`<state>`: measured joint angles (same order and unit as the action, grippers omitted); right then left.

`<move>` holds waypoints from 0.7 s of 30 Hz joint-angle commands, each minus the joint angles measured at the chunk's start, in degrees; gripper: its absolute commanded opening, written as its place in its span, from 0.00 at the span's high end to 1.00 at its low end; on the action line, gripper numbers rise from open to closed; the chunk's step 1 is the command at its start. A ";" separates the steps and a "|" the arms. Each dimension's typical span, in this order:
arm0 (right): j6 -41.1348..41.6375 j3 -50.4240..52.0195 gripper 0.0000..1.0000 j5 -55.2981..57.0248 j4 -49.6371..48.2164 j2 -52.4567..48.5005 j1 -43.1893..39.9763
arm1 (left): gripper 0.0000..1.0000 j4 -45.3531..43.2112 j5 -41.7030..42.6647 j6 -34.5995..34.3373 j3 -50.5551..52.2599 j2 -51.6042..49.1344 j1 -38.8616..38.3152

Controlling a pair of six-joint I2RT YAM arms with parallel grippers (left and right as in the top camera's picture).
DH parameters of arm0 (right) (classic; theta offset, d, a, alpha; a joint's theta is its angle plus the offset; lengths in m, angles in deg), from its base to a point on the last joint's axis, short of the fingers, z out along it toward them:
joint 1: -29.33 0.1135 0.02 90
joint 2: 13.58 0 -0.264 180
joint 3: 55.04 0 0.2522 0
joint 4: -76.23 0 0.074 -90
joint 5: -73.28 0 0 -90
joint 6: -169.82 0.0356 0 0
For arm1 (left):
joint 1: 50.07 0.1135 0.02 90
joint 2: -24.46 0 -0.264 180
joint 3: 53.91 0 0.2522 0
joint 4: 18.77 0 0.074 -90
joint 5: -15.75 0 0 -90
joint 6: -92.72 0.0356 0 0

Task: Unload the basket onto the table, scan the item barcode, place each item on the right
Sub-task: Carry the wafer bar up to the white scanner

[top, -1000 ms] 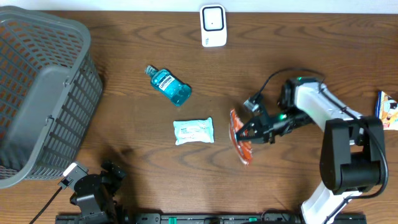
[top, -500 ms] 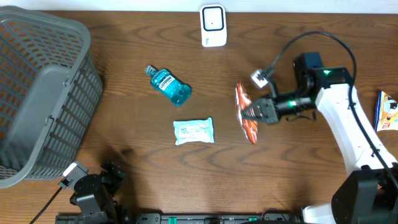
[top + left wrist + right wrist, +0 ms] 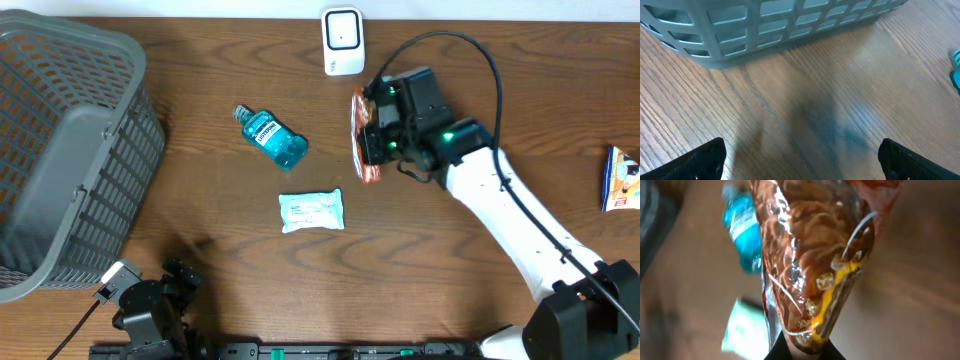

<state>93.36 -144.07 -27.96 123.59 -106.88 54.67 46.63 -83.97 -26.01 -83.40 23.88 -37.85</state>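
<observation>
An orange snack packet is hanging on edge just below the white scanner at the far side of the table. The right gripper is pinching it shut by one end, apparently to offer a broad face to the reader. The wrist view is showing a printed picture of a nutty chocolate bar on the wrapper (no barcode or lettering is coming through legibly). A blue mouthwash bottle and a pale wipes pack are lying well apart to the left, the pack's label too small to read. The left gripper is resting with fingers spread wide beside the grey basket.
</observation>
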 commanded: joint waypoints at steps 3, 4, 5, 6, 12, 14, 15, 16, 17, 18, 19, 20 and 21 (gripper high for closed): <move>6.73 -1.05 0.99 7.02 -8.07 -3.82 -1.42 | 0.02 1.81 -0.13 0.35 0.46 0.28 0.20; 7.30 -1.49 0.99 6.51 -10.08 -5.14 -1.92 | 0.02 1.81 -0.13 0.35 0.46 0.28 0.20; 7.76 -2.40 0.99 5.84 -11.61 -6.71 -2.38 | 0.02 1.81 -0.15 0.33 0.46 0.28 0.20; 7.93 -4.37 0.99 4.52 -12.50 -8.90 -2.86 | 0.02 1.81 -0.13 0.33 0.46 0.28 0.20; 8.07 -22.56 0.99 4.00 -10.99 -23.89 -3.61 | 0.02 1.81 -0.13 0.33 0.46 0.28 0.20; 8.09 -30.51 0.99 4.92 -10.05 -29.59 -3.87 | 0.02 1.81 -0.15 0.33 0.46 0.28 0.20; 8.07 -34.16 0.99 4.96 -9.84 -32.13 -4.02 | 0.02 1.81 -0.13 0.33 0.46 0.28 0.20; 8.11 -41.44 0.99 5.29 -9.84 -37.29 -4.33 | 0.02 1.81 -0.13 0.35 0.46 0.28 0.20; 8.22 -45.07 0.99 5.84 -9.84 -39.58 -4.46 | 0.02 1.81 -0.13 0.35 0.46 0.28 0.20; 8.70 -48.89 0.99 7.41 -9.81 -42.58 -4.59 | 0.02 1.81 -0.13 0.33 0.46 0.28 0.20; 8.94 -51.80 0.99 9.33 -9.84 -44.81 -4.66 | 0.02 1.81 -0.13 0.33 0.46 0.28 0.20; 9.35 -54.90 0.99 12.17 -9.94 -47.23 -4.66 | 0.02 1.81 -0.13 0.33 0.46 0.28 0.20; 9.42 -57.13 0.99 14.29 -10.34 -49.20 -4.66 | 0.02 1.81 -0.13 0.33 0.46 0.28 0.20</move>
<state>101.19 -192.81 -21.41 113.58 -149.96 50.74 46.65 -83.97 -26.01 -83.40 23.86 -37.85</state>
